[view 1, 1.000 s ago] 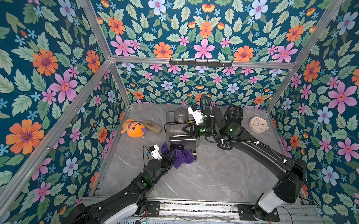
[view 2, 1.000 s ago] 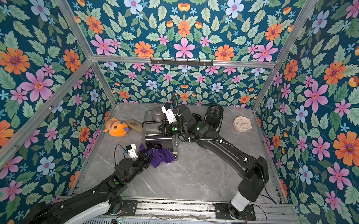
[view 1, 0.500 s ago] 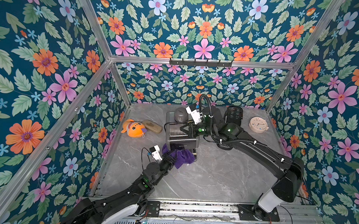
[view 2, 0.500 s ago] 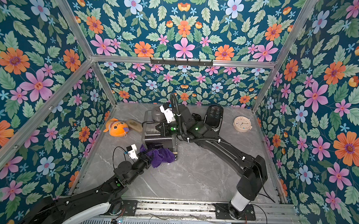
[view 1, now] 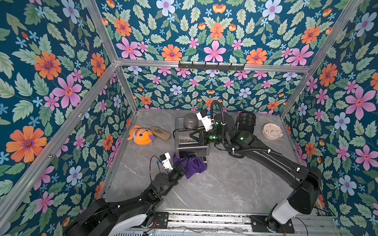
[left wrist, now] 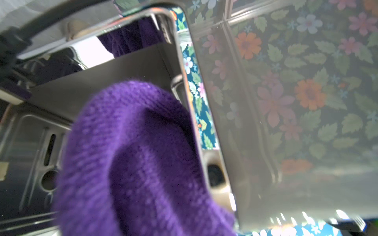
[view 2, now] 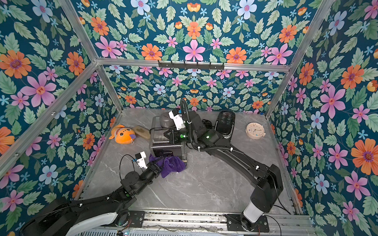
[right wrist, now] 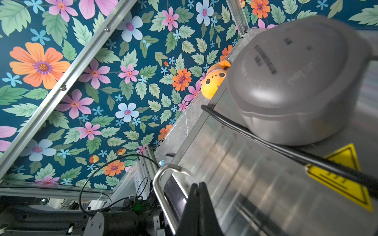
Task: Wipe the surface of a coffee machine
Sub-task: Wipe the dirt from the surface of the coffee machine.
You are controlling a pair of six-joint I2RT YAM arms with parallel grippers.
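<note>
Left wrist: purple cloth (left wrist: 133, 155) pinched in jaws beside coffee machine (left wrist: 255, 143).

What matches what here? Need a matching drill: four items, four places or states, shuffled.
Items:
1. purple cloth
2. clock
3. orange plush toy
4. right hand

Places or states:
A. shut, over the top of the coffee machine
B. by the right wall
C. left of the coffee machine
D. gripped by the left hand

Pairs: 1-D, 2-B, 3-C, 4-A
</note>
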